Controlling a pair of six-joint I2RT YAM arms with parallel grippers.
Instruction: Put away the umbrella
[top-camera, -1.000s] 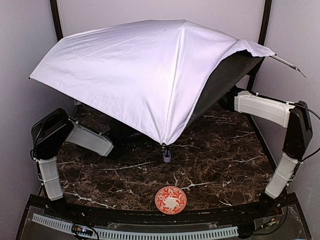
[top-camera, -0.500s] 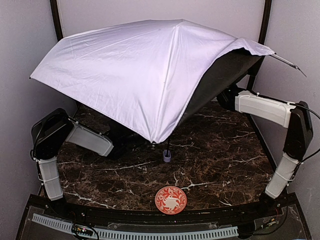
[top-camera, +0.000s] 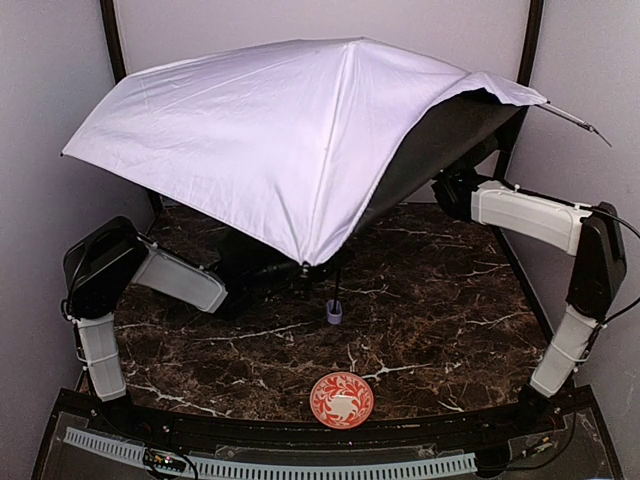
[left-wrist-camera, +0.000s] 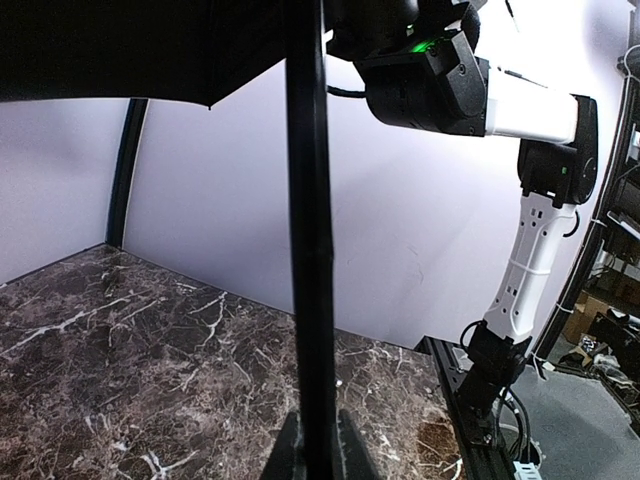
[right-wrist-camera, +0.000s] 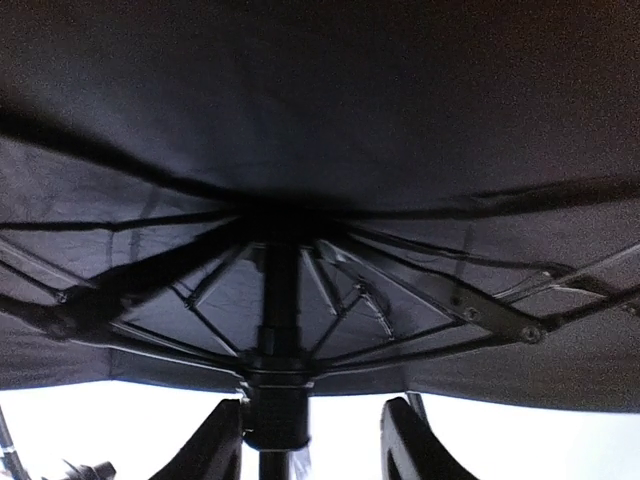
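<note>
Umbrella (top-camera: 280, 140): open, lavender canopy spread over the marble table (top-camera: 430, 300), knob handle (top-camera: 333, 313) down near the tabletop.
Left gripper (left-wrist-camera: 318, 445): jaws narrow, clamped on the black shaft (left-wrist-camera: 308, 250).
Right gripper (right-wrist-camera: 315, 440): beneath the ribs, jaws apart, straddling the shaft.

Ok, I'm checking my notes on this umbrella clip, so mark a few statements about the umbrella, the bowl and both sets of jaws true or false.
1. The umbrella is fully folded. False: it is spread open over the table.
2. The left jaws are shut on the shaft. True.
3. The red-patterned bowl sits at the table's near edge. True.
4. The right jaws hold the bowl. False: they stand open either side of the shaft, just under the canopy.
</note>
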